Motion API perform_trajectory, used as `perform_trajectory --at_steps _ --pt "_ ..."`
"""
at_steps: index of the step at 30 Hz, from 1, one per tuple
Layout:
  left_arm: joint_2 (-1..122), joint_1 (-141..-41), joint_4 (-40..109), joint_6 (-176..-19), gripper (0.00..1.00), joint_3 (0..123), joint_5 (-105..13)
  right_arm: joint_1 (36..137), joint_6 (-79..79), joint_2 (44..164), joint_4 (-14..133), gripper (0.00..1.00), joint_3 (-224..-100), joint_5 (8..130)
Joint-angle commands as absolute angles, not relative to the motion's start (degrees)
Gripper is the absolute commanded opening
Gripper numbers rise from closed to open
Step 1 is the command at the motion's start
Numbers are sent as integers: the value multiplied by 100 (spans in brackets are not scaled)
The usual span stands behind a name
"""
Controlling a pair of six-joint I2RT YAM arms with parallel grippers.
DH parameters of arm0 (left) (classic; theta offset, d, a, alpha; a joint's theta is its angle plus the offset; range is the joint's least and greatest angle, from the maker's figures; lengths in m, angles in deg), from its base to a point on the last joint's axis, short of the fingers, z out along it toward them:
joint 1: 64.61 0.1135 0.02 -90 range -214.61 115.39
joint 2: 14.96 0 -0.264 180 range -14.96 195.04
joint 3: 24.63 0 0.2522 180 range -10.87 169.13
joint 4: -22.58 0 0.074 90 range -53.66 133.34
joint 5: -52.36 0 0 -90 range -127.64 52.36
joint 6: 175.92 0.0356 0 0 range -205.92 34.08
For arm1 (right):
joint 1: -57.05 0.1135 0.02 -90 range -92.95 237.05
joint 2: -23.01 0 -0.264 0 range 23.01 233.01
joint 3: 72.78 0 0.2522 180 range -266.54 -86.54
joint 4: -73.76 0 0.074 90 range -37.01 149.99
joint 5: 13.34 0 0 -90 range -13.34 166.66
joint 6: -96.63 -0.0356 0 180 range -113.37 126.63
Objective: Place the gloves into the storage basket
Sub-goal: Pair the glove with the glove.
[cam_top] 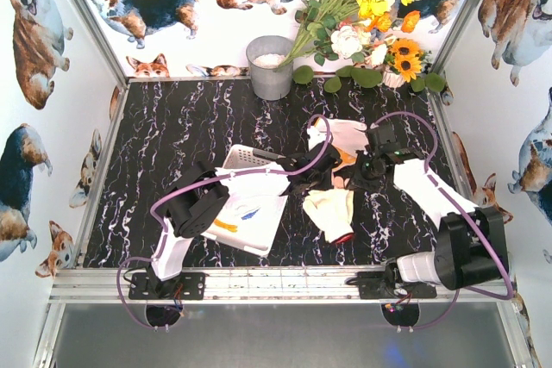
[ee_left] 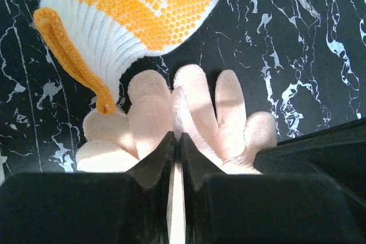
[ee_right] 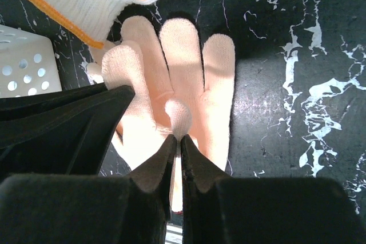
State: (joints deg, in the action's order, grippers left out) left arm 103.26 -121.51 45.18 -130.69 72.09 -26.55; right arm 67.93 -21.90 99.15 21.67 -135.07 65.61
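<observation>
A cream glove [cam_top: 329,209] with a red cuff lies on the black marble table, right of the white storage basket [cam_top: 244,158]. My left gripper [cam_top: 321,171] and right gripper [cam_top: 355,177] meet over its finger end. In the left wrist view the left gripper [ee_left: 176,136] is shut on a fold of this cream glove [ee_left: 229,112]. In the right wrist view the right gripper [ee_right: 176,137] is shut on a pinch of the same glove [ee_right: 183,55]. A white glove with orange dots [cam_top: 347,134] lies just beyond, also showing in the left wrist view [ee_left: 131,4]. More gloves [cam_top: 246,213] lie in the basket.
A grey metal bucket [cam_top: 270,66] and a flower bunch [cam_top: 362,23] stand at the back wall. The basket's perforated corner [ee_right: 23,61] shows left in the right wrist view, with the left gripper's black body [ee_right: 57,124] close beside my right jaws.
</observation>
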Motion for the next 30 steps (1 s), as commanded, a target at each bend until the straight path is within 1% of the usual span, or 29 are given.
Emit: perform_trajectory --at_steps 1,6,11,16,20,21,22,23,24,26,27,28,30 --pt "10182 -12112 4601 -12810 0 7425 -2535 6801 -2137 9726 2024 0 -13814 6867" --pt "10309 -12112 4658 -12611 0 7665 -2583 6795 -2114 9805 1834 0 -13923 7018" --pt "10519 -12112 4777 -12329 0 7924 -2457 6795 -2110 9823 1924 0 -13888 7261" --pt "10841 -12110 5044 -12146 0 8286 -2383 6786 -2079 10080 2010 0 -13944 7358" --pt "10889 -12110 5163 -12231 0 8253 -2314 6778 -2066 10245 2126 0 -13921 7413" --pt "10901 -12104 5162 -12231 0 8231 -2321 6771 -2062 10280 2125 0 -13927 7414" --pt "10905 -12106 5174 -12237 8 8229 -2337 6769 -2062 10297 2098 0 -13939 7408" --pt "10895 -12104 5175 -12245 14 8212 -2359 6769 -2057 10288 2072 2 -13955 7396" --pt "10855 -12100 5136 -12232 21 8174 -2384 6769 -2054 10246 2045 7 -13969 7374" --pt "10685 -12112 4930 -12230 35 8007 -2441 6769 -2046 10085 1972 22 -13979 7334" --pt "10572 -12108 4838 -12233 39 7907 -2464 6769 -2037 9988 1886 32 -13991 7330" --pt "10443 -12111 4775 -12235 43 7819 -2478 6769 -2031 9904 1764 39 -14012 7331" --pt "10205 -12109 4713 -12224 49 7677 -2545 6769 -2033 9708 1478 46 -13999 7276"
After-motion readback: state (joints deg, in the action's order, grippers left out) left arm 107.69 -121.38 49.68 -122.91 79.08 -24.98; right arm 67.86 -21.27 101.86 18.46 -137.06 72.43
